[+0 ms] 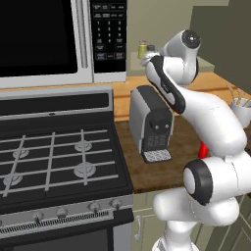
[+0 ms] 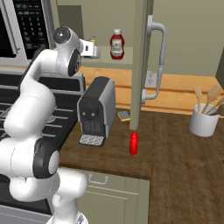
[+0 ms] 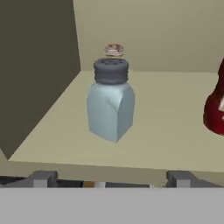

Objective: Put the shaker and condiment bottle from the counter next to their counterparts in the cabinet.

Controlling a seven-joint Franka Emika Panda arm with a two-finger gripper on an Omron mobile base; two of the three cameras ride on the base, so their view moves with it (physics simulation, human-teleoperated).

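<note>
In the left base view, the white arm rises from the lower right of the frame and reaches toward the upper centre, where the yellow shaker (image 1: 142, 49) with its silver cap peeks out on the cabinet (image 1: 206, 62) shelf beside the wrist; the hand itself is hard to make out behind the arm. A boxy grey coffee machine (image 1: 152, 123) stands at mid frame on the brown plank counter (image 1: 147, 171), and a sliver of the red condiment bottle (image 1: 201, 149) shows at the right, mostly hidden by the arm. A black gas stove (image 1: 54, 157) takes the lower left, a microwave (image 1: 59, 39) the upper left. In the right base view, the slim all-red bottle (image 2: 134, 143) with its cone nozzle stands upright at centre on the counter (image 2: 175, 157), right of the machine (image 2: 95, 110), below the edge of the open cabinet door (image 2: 141, 61). The wide red bottle (image 2: 116, 44) with white cap and label stands on the shelf at upper centre, and the gripper (image 2: 94, 50) sits at the shelf's front edge to its left. A white utensil holder (image 2: 204, 119) stands at right. In the hand view, the pale blue translucent shaker (image 3: 110, 103), grey-capped and faceted, stands upright on the flat pale shelf at centre, free of the fingertips (image 3: 41, 178), which are spread wide and hold nothing; the yellow shaker's cap pokes up just behind it, and the wide bottle is cut off at the right edge.
</note>
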